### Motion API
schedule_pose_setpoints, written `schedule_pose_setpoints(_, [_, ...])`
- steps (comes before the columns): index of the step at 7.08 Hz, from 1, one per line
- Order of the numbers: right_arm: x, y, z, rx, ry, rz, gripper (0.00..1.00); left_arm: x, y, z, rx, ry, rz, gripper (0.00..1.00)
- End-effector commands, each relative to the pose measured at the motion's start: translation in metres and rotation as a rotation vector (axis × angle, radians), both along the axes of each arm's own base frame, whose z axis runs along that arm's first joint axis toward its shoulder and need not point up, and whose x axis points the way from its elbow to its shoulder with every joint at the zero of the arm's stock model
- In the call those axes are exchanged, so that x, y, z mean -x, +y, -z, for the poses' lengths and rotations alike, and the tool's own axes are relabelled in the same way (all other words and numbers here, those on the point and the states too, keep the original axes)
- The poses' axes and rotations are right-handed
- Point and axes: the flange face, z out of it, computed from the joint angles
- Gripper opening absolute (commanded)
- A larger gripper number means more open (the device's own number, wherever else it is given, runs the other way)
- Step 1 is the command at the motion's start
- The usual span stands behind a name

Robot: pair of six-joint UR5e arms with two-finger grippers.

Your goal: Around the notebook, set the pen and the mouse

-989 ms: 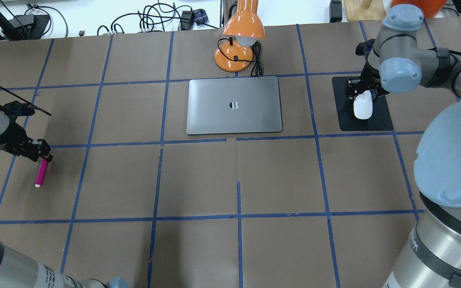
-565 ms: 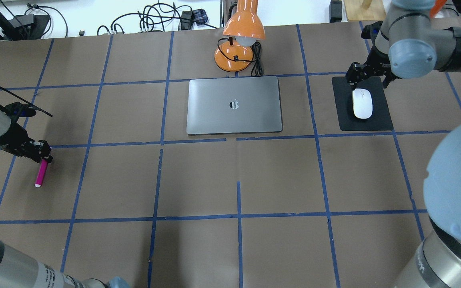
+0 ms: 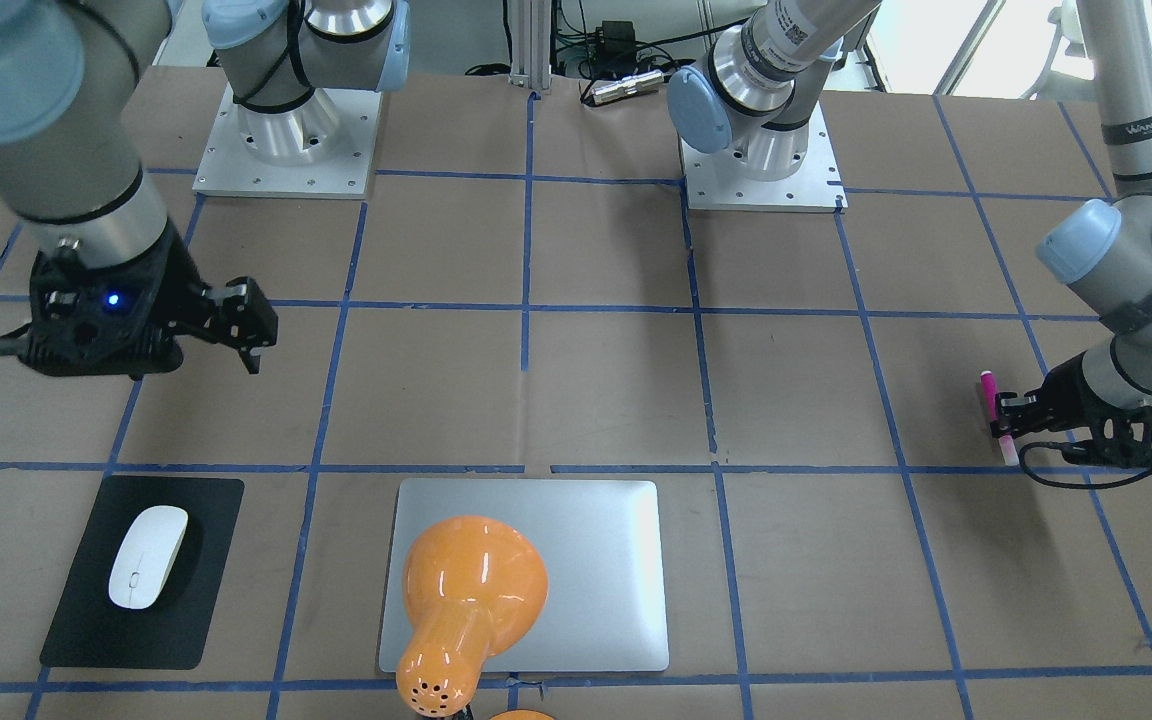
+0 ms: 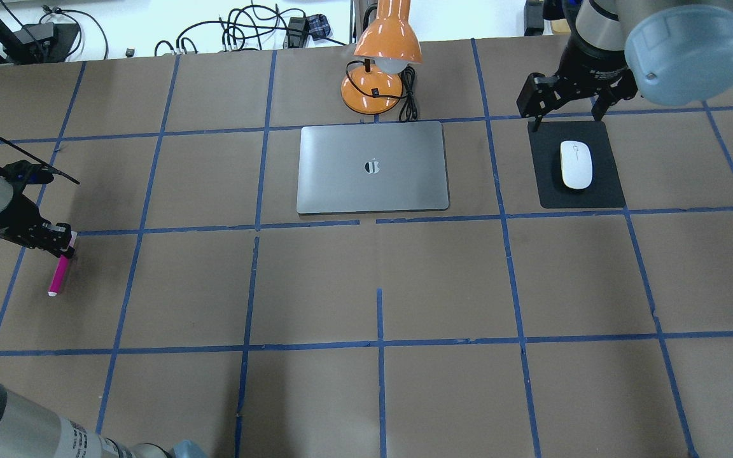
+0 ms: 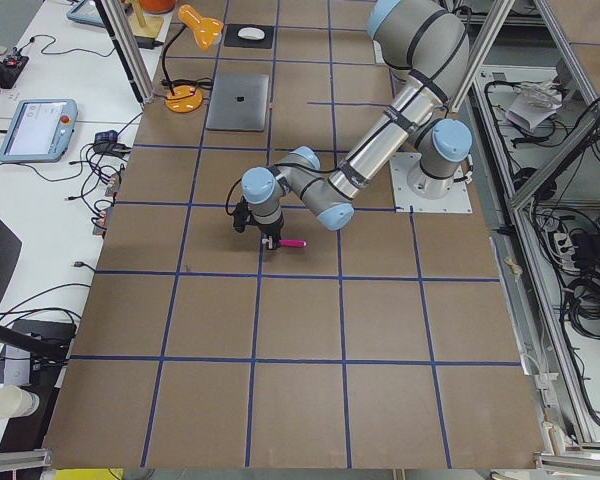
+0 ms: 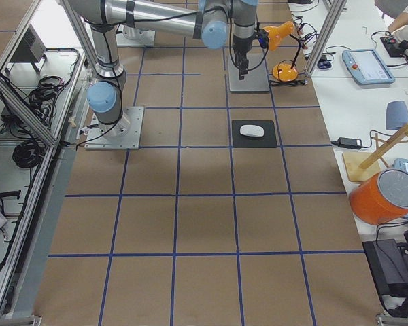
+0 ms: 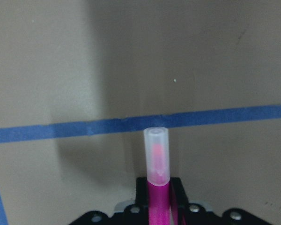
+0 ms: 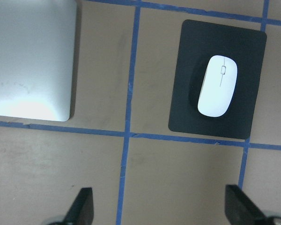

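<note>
- We saw the left gripper [image 4: 66, 245] at the left edge of the overhead view, pinching one end of the pen [image 4: 58, 277]. The pen's pale tip pointed toward the lower left.
- The right gripper [image 4: 564, 117] hung at the upper right, its fingers spread wide and gripping nothing.
- The mouse [image 4: 576, 165] lay on a black mat [image 4: 608, 191], right of the notebook [image 4: 373, 166].
- The notebook sat at upper centre, just below an orange lamp [image 4: 382, 57] and well apart from the pen.
</note>
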Motion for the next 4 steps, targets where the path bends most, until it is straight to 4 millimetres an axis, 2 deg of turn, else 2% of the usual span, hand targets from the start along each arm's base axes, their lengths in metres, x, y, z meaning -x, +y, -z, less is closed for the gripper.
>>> schedule_pose_setpoints(1, [-0.028,0.036,-0.032,0.013,-0.024,-0.03,1.0,0.003,-0.02,-0.05,0.063,-0.069,-0.193,0.0])
schedule_pose_setpoints(2, [-0.027,0.031,-0.024,0.004,-0.056,-0.022,1.0,0.02,-0.031,-0.071,0.061,-0.076,-0.332,0.0])
schedule_pose_setpoints(3, [-0.025,0.034,-0.028,0.008,-0.037,-0.018,1.0,0.052,-0.035,-0.088,0.051,-0.068,-0.414,0.0])
schedule_pose_setpoints(4, [-0.02,0.035,-0.018,-0.012,-0.035,-0.01,1.0,0.081,-0.033,-0.099,0.05,-0.041,-0.502,0.0])
